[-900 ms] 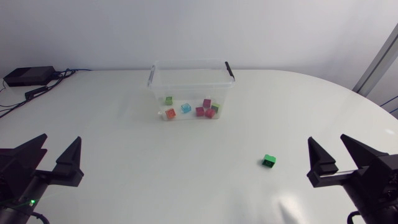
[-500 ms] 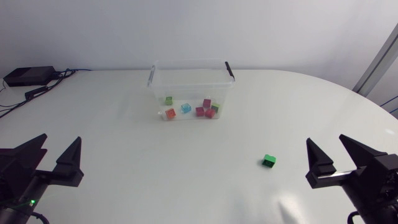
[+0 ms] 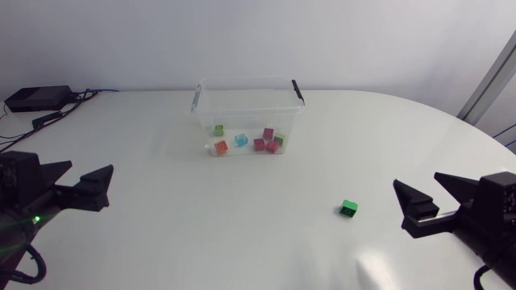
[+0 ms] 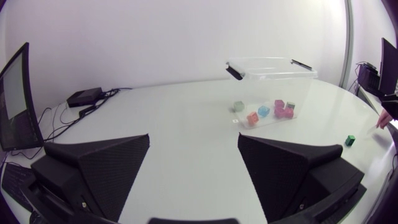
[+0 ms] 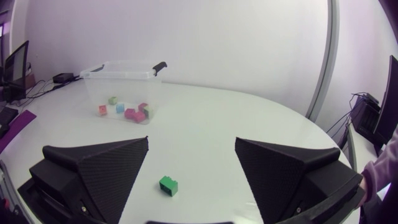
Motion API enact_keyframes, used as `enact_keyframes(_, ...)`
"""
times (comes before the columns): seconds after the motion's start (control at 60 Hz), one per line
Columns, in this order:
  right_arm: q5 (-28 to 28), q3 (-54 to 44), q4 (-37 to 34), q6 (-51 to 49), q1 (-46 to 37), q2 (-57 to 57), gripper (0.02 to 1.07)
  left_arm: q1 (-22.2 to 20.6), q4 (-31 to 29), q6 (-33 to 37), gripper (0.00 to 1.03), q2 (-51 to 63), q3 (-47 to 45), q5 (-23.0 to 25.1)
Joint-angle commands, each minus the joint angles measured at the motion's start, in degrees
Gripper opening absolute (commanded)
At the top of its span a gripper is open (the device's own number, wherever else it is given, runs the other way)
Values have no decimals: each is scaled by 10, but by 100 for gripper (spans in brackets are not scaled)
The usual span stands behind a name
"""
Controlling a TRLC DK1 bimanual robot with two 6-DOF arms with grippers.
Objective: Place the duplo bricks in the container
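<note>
Left claw (image 3: 81,180) has swung inward, right claw (image 3: 419,184) barely shifted; both gape empty, so the small green plastic brick (image 3: 348,209) awaits pickup.

Bright green brick (image 3: 349,209), clear black-handled container (image 3: 250,117), white table (image 3: 201,217)

The white bench (image 3: 161,209) is lit brightly and evenly from above. A pale patch of glare is seen on its glossy surface just beside the right hand (image 3: 415,180). Only faint, soft shadows are cast: under the green brick (image 3: 349,209) ahead of that hand, and beside the clear container (image 3: 248,101) farther ahead.
</note>
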Motion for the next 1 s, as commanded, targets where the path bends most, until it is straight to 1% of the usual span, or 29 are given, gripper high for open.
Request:
enact_keyframes(0.0,-17,53,-37,-9,9,55,103,-6,-37,-14,99,36,58,6)
enact_keyframes(0.083,-35,106,-89,-11,23,121,103,-17,-100,-15,99,62,109,6)
enact_keyframes(0.15,-36,140,-119,-12,38,168,103,-33,-154,-16,99,86,145,6)
enact_keyframes(0.2,-39,164,-139,-12,47,202,103,-44,-182,-16,99,98,164,6)
enact_keyframes(0.267,-57,191,-168,-15,48,246,103,-51,-211,-15,99,116,182,5)
enact_keyframes(0.367,-70,218,-192,-21,48,302,103,-62,-246,-13,99,157,201,4)
enact_keyframes(0.45,-69,229,-201,-35,46,350,103,-63,-258,0,99,203,207,4)
enact_keyframes(0.533,-71,227,-203,-61,45,389,103,-64,-266,36,99,253,216,4)
enact_keyframes(0.617,-72,219,-201,-76,60,419,103,-63,-277,43,99,274,219,4)
enact_keyframes(0.683,-79,215,-198,-82,82,451,103,-66,-279,60,99,279,218,4)
enact_keyframes(0.7,-86,214,-196,-88,93,468,103,-80,-283,80,99,280,218,5)
enact_keyframes(0.767,-102,214,-195,-92,120,497,103,-104,-291,102,99,285,217,5)
enact_keyframes(0.9,-102,214,-189,-85,193,533,103,-117,-303,105,99,301,218,5)
enact_keyframes(0.983,-102,210,-187,-90,244,530,103,-119,-305,106,99,302,217,5)
